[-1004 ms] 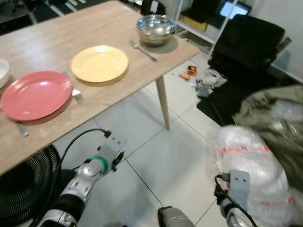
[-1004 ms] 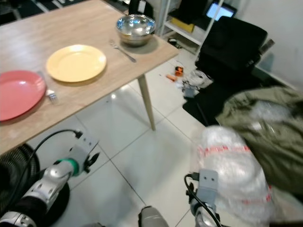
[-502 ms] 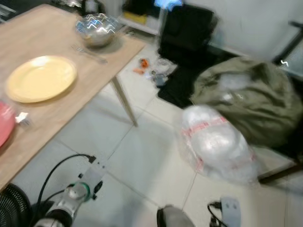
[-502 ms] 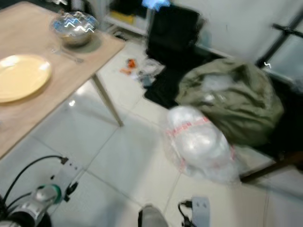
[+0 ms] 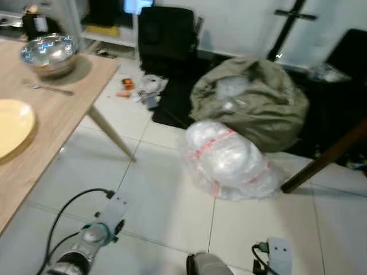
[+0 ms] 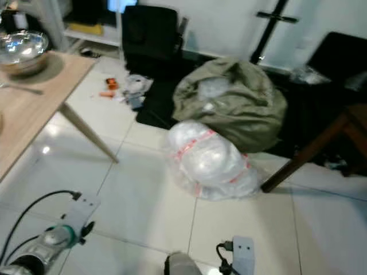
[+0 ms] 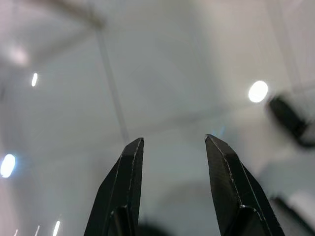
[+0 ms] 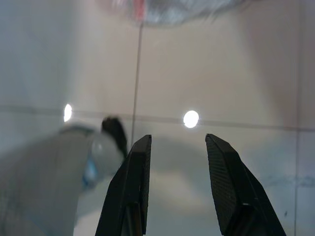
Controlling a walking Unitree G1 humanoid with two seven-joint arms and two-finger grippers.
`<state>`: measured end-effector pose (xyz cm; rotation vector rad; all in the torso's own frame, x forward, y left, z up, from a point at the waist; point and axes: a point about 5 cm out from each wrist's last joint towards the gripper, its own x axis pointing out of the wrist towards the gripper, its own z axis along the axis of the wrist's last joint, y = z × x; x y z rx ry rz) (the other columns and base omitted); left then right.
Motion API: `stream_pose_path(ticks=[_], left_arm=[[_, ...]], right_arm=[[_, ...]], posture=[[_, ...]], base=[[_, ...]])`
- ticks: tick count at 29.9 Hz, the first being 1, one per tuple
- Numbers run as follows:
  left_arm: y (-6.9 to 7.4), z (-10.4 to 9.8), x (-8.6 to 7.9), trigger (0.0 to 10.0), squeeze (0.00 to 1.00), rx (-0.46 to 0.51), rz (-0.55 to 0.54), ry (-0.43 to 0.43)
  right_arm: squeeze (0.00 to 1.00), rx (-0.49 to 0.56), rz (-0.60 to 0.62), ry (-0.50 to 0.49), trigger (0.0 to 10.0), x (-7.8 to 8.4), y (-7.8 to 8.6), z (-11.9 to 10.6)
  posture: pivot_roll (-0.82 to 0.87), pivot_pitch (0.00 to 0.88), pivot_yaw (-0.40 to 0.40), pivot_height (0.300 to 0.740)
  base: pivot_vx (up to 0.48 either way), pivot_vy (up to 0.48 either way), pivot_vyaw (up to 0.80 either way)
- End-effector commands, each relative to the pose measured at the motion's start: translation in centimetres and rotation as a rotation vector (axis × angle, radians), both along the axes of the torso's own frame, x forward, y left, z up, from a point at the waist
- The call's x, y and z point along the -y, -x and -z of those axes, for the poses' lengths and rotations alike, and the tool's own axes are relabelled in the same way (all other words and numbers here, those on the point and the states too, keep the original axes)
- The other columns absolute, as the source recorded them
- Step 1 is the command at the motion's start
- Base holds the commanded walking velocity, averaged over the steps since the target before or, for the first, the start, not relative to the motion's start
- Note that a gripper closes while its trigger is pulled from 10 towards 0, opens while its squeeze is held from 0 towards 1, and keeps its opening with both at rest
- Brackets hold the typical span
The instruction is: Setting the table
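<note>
While both arms hang low over the white tiled floor (image 5: 172, 195), the left gripper (image 7: 173, 147) and right gripper (image 8: 176, 145) hold their fingers apart on nothing. Farther out, a clear plastic bag (image 5: 226, 160) lies against an olive sack (image 5: 249, 100). On the wooden table (image 5: 57, 117) at left sit a yellow plate (image 5: 11, 132), a fork (image 5: 49, 88) and a steel bowl (image 5: 49, 52).

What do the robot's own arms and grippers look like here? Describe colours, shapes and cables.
The silver left arm has a green ring, a pale flat wrist bracket and a looping black cable. The right arm shows a pale bracket with a black plug. Each gripper, left and right, has two long, black, tapered fingers.
</note>
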<state>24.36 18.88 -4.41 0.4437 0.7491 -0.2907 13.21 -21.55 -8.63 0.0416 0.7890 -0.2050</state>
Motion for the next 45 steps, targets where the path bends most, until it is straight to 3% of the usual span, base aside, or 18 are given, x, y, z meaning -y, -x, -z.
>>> stream_pose_path(ticks=[1, 9, 13, 18, 38, 45], left_arm=[[1.7, 1.1, -1.0, 10.0, 0.00, -0.056, -0.045, -0.010], [1.9, 1.2, -1.2, 10.0, 0.00, -0.039, -0.090, 0.002], [2.1, 1.3, -1.4, 10.0, 0.00, -0.028, -0.084, -0.001], [2.2, 1.3, -1.2, 10.0, 0.00, -0.020, -0.090, 0.015], [1.3, 0.8, -0.4, 10.0, 0.00, 0.013, -0.056, 0.036], [1.2, 0.7, -0.5, 10.0, 0.00, 0.021, -0.069, 0.035]], right_arm=[[0.00, -0.002, 0.000, -0.003, 10.0, -0.2, 0.3, 0.1], [0.00, 0.070, -0.075, -0.003, 10.0, -1.1, -2.6, -0.8], [0.00, 0.124, -0.079, -0.006, 10.0, -1.0, -4.5, -1.7], [0.00, 0.168, -0.041, -0.012, 10.0, -0.7, -5.5, -2.2], [0.00, 0.240, -0.005, -0.005, 10.0, -0.7, -6.0, -2.8], [0.00, 0.241, 0.047, 0.008, 10.0, 0.2, -5.9, -2.9]], posture=[[-0.05, 0.000, 0.031, 0.740], [0.00, 0.001, -0.005, 0.740], [0.01, 0.005, -0.009, 0.740], [0.01, 0.007, -0.011, 0.740], [0.00, 0.008, 0.006, 0.740], [0.00, 0.008, 0.007, 0.740]], base=[[0.000, 0.000, -0.80], [0.000, 0.000, -0.80], [0.000, 0.000, -0.80], [0.000, 0.000, -0.80], [0.000, 0.000, -0.80], [0.000, 0.000, -0.80]])
